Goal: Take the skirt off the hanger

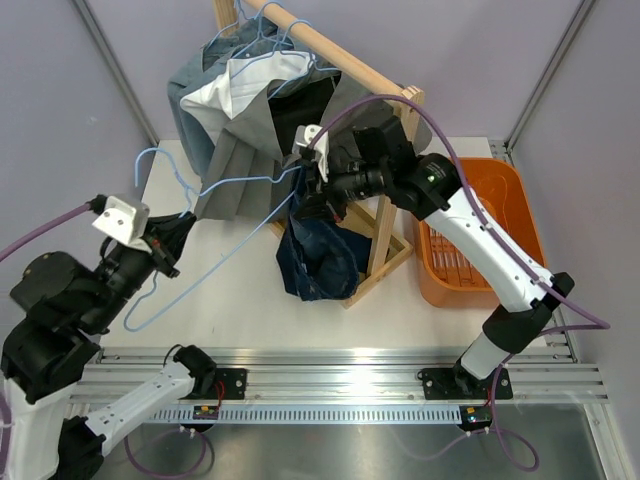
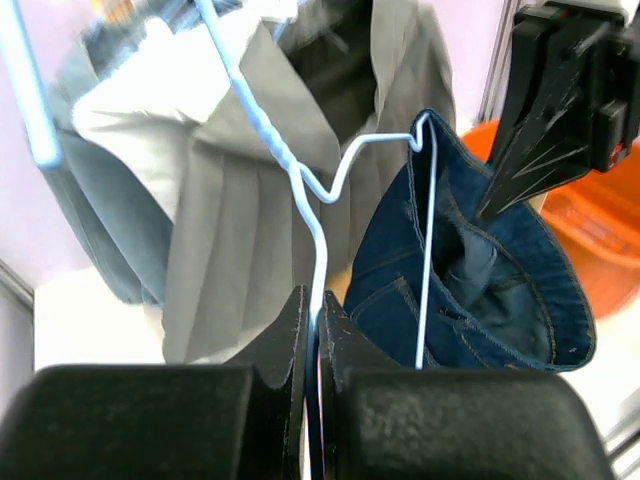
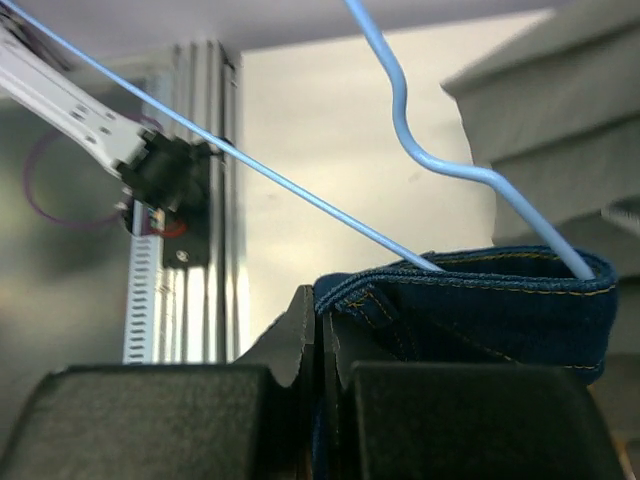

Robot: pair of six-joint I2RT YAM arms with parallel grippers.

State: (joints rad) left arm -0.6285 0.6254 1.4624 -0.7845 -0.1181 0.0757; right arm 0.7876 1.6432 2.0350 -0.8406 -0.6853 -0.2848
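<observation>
A dark blue denim skirt (image 1: 320, 260) hangs in front of the wooden rack, its waistband still threaded on a light blue wire hanger (image 2: 318, 250). My left gripper (image 1: 168, 252) is over the table's left side, shut on the hanger's wire; in the left wrist view the jaws (image 2: 315, 305) pinch that wire. At the skirt's top, my right gripper (image 1: 312, 187) is shut on the waistband edge (image 3: 480, 300). The right wrist view shows this gripper (image 3: 325, 300) clamping the denim, with the hanger wire (image 3: 300, 191) running into the waistband.
A wooden clothes rack (image 1: 385, 215) stands at the back centre, holding a grey pleated garment (image 1: 240, 160) and other clothes on hangers. An orange basket (image 1: 500, 190) sits on the right of the table. Pale lavender walls close in at the left and right.
</observation>
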